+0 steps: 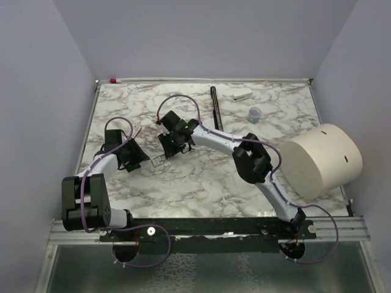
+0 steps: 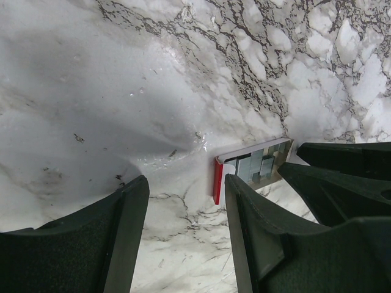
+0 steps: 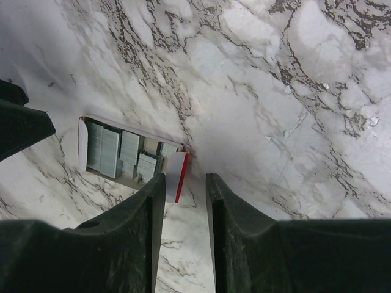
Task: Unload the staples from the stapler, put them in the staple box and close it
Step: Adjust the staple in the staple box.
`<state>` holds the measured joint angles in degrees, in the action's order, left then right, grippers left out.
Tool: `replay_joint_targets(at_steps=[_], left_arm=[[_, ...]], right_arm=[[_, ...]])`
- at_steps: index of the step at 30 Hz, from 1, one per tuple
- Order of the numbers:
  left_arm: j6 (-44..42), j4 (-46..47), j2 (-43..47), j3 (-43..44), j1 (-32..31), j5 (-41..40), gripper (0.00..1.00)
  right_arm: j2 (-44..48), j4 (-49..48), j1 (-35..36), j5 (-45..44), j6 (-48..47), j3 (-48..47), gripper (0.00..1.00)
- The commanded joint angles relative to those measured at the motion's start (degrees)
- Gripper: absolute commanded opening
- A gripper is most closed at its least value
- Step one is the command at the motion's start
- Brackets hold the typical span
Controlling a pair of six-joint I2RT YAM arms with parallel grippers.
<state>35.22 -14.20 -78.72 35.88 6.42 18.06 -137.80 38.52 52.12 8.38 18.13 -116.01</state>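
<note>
The stapler (image 1: 215, 107) is a thin black bar lying at the back middle of the marble table, far from both grippers. No staples show on or beside it at this size. A small open cardboard box (image 1: 157, 162) with a red flap holds grey staple strips (image 3: 120, 152); it also shows in the left wrist view (image 2: 259, 163). My left gripper (image 2: 186, 186) is open and empty, its right finger beside the flap. My right gripper (image 3: 183, 183) is open and empty, its left finger at the flap end of the box. In the top view the left gripper (image 1: 139, 157) and the right gripper (image 1: 166, 148) flank the box.
A large white cylinder (image 1: 321, 160) lies at the right. A small grey cup (image 1: 255, 114) and a white block (image 1: 241, 94) sit at the back right. A pink-tipped pen (image 1: 114, 80) lies on the back edge. Walls enclose three sides.
</note>
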Motion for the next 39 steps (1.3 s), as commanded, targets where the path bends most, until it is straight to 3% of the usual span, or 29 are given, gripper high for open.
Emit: replay_joint_targets(at_steps=[1, 23, 27, 34, 39], left_arm=[[-0.2, 0.3, -0.5, -0.4, 0.4, 1.5, 0.55], [1.0, 2.2, 1.7, -2.4, -1.3, 4.6, 0.52], [1.4, 2.6, 1.8, -2.5, -2.0, 5.2, 0.51], [2.2, 2.1, 1.8, -2.7, -3.7, 4.2, 0.37], [3.1, 2.6, 0.2, -2.4, -5.9, 3.1, 0.36]], right_arm=[[-1.7, 1.1, 0.2, 0.2, 0.3, 2.6, 0.33], [2.6, -6.6, -2.5, 9.4, 3.2, 10.8, 0.17], [3.4, -7.3, -2.9, 9.7, 3.2, 11.5, 0.2], [3.2, -7.4, -3.0, 10.0, 2.0, 11.3, 0.31], [2.3, -5.6, -3.0, 8.7, 0.9, 9.8, 0.34]])
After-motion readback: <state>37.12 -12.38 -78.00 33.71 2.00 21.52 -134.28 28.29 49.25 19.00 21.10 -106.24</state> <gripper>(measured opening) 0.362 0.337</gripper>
